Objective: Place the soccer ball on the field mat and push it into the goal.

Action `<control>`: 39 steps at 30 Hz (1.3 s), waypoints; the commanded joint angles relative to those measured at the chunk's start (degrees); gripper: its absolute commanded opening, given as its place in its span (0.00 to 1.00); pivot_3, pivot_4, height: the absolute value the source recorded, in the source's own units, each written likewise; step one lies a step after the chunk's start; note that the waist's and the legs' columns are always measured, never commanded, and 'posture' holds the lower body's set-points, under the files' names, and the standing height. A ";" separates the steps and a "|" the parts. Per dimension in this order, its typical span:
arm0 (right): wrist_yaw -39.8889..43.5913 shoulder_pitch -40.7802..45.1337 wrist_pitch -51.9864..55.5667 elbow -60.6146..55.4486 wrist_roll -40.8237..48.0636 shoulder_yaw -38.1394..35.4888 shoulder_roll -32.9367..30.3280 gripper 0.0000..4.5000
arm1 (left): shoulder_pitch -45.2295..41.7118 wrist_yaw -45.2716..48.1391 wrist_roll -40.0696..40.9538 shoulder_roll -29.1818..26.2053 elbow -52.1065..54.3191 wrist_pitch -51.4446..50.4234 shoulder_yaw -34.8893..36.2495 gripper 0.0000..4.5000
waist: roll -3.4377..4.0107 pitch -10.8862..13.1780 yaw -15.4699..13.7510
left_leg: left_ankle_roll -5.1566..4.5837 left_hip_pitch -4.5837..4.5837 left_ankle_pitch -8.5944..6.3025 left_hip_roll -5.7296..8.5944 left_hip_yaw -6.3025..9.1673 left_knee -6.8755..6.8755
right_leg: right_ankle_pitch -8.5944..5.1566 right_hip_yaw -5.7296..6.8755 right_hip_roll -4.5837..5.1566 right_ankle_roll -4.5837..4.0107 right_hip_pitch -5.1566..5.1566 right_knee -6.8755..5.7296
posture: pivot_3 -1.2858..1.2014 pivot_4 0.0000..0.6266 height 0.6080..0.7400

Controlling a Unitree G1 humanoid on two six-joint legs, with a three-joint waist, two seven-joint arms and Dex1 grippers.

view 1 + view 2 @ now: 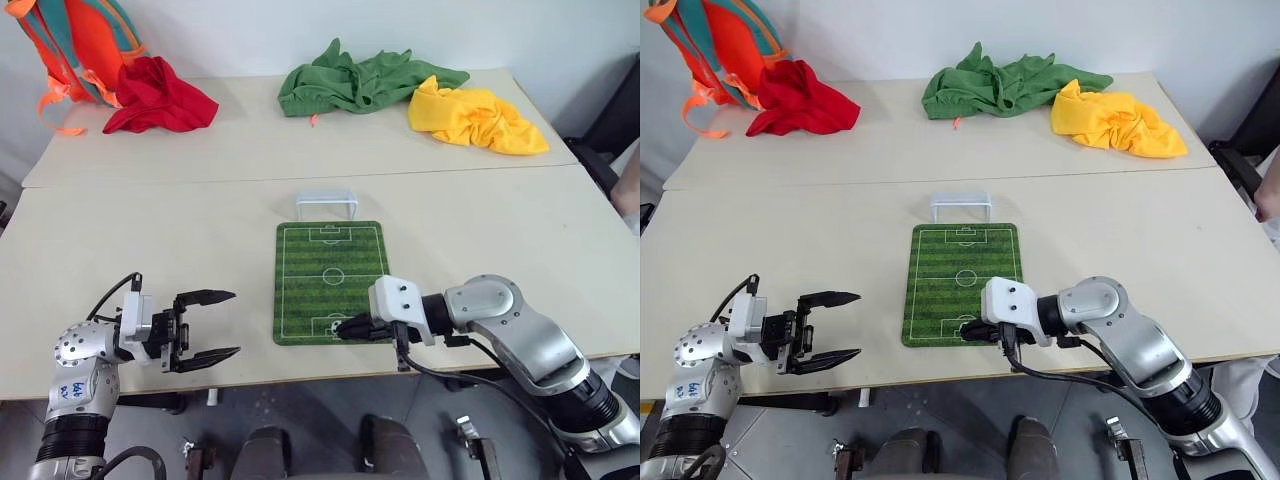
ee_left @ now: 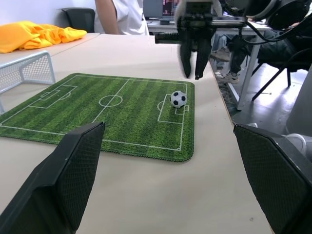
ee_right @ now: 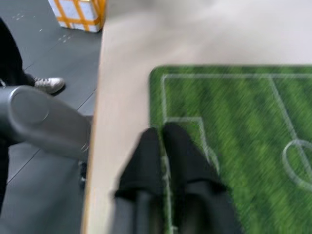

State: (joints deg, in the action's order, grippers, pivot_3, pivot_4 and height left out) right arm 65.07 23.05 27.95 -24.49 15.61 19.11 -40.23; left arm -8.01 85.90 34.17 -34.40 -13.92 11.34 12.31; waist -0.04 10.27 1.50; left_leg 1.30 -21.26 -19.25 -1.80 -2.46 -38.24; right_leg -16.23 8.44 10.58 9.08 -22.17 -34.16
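Note:
The field mat (image 1: 330,275) lies flat at the middle of the near table, one short end close to the front edge. At its far end stands the white goal (image 1: 326,203). The soccer ball (image 2: 178,99) rests free on the mat in the penalty box nearest me. My right gripper (image 1: 345,327) hovers just above that end of the mat, shut with nothing between its fingers (image 3: 163,141), pointing left. Left of the mat, my left gripper (image 1: 212,326) is held level and open, facing the mat and ball.
On the far table lie a red cloth (image 1: 160,97), a green cloth (image 1: 365,80) and a yellow cloth (image 1: 475,118), with an orange backpack (image 1: 75,40) at the back left. A person (image 2: 119,17) stands beyond the table's right side.

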 commanded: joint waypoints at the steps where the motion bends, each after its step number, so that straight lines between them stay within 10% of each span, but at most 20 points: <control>1: 0.87 -0.64 -3.08 -0.73 -0.47 0.27 -0.50 0.01 | -0.32 0.87 0.44 -0.33 0.65 0.25 0.50 1.00 | 0.00 0.00 0.09 | 0.00 0.00 0.00 0.00 -0.01 0.00 | 0.00 -0.01 0.00 0.00 0.00 0.00 | 0.52 0.24 1.00; 23: -9.44 16.58 -17.42 33.53 -9.59 -5.58 9.96 0.01 | -2.79 -0.23 -0.64 -0.07 -0.73 0.97 0.49 1.00 | -0.02 -0.01 0.01 | 0.01 0.01 0.01 -0.01 -0.04 -0.36 | 0.01 -0.11 0.01 -0.03 -0.04 -0.34 | 0.52 0.24 1.00; 39: -7.79 5.88 -3.40 18.96 -0.83 -17.88 -0.41 0.04 | -10.27 -7.36 -2.87 0.41 -9.43 -1.17 2.03 1.00 | -0.03 0.00 -0.17 | -0.02 -0.10 -0.02 0.00 -0.16 -0.29 | 0.02 -0.17 0.01 -0.03 -0.21 -0.36 | 0.52 0.24 1.00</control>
State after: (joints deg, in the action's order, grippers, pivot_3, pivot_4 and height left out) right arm 55.55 29.78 25.89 -4.41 13.16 4.63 -38.90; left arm -17.55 80.37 31.02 -33.45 -23.33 10.94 12.55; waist -0.07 10.26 1.33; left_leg 1.27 -21.36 -19.27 -1.80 -2.62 -38.53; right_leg -16.22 8.27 10.59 9.06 -22.37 -34.52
